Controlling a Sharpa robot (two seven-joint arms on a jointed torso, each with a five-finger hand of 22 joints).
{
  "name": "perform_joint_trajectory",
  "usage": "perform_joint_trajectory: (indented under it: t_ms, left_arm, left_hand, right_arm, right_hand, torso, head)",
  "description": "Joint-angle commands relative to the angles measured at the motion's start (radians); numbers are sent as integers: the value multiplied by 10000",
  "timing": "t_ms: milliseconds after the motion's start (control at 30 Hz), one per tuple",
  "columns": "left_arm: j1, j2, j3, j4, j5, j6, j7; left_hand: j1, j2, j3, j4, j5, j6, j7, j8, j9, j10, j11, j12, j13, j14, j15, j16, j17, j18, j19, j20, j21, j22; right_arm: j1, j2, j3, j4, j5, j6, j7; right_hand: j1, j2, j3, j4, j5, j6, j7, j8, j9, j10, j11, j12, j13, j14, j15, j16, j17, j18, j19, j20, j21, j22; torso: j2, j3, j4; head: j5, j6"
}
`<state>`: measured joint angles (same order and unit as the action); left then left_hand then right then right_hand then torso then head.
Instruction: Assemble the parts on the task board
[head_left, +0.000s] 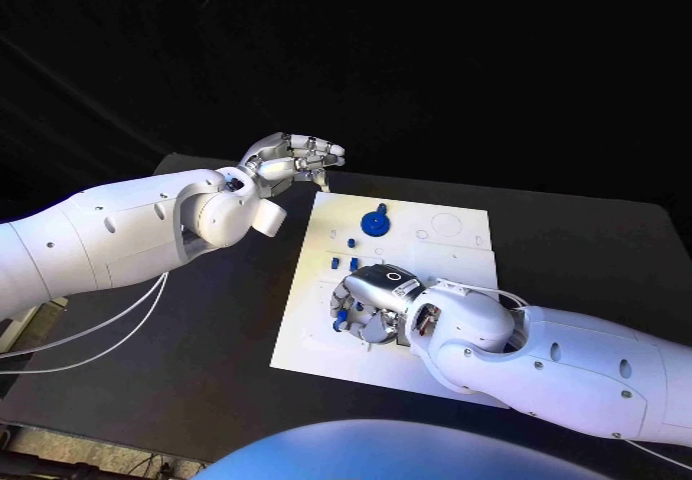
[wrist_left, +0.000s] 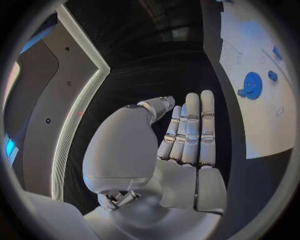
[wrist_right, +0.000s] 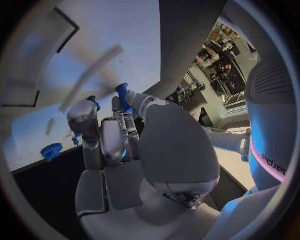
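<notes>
Head view, right hand (head_left: 378, 300) on task board (head_left: 433, 250)

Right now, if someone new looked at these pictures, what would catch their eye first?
Probably the right robot hand, pressed low over the white task board mid-table, a small blue part at its fingertips. Next, the blue gear-like part on the board's far end, beside the left robot hand raised off the board's edge.

My right hand (head_left: 378, 303) sits over the near-left part of the task board (head_left: 450, 262), which lies mid-table (head_left: 216, 340). A gear (head_left: 378, 221) rests on the board's far-left part, with small pegs (head_left: 352, 240) between it and my right hand. My left hand (head_left: 293, 156) hangs beyond the board's far-left corner (off the board).
</notes>
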<state>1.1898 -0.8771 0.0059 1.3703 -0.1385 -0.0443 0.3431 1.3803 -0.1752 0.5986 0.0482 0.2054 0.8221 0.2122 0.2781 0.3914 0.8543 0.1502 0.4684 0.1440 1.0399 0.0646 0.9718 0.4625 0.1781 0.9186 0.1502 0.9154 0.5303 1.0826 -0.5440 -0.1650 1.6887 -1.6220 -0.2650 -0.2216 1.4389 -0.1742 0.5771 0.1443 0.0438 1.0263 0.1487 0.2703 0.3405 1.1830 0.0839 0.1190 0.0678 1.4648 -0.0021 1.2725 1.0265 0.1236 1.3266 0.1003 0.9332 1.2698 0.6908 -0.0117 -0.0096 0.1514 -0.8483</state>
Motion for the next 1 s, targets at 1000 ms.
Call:
perform_joint_trajectory:
  t_ms: [1000]
  left_arm:
    - [2,-43,4,42,-36,171,73]
  left_hand:
    - [-157,7,-78,53,36,-97,41,-22,-17,-138,12,62,-21,-62,32,-72,-17,70,38,60,-102,-41]
  right_arm:
    - [257,-1438,110,1210,999,-1690,290]
  right_hand:
    - [913,-24,-5200,1407,72,-2214,348,-781,-434,-2789,325,1414,130,-272,292,-519,-908,187,-339,255,-1653,-794]
  torso:
    - [-21,-9,-20]
  head:
    - [-9,82]
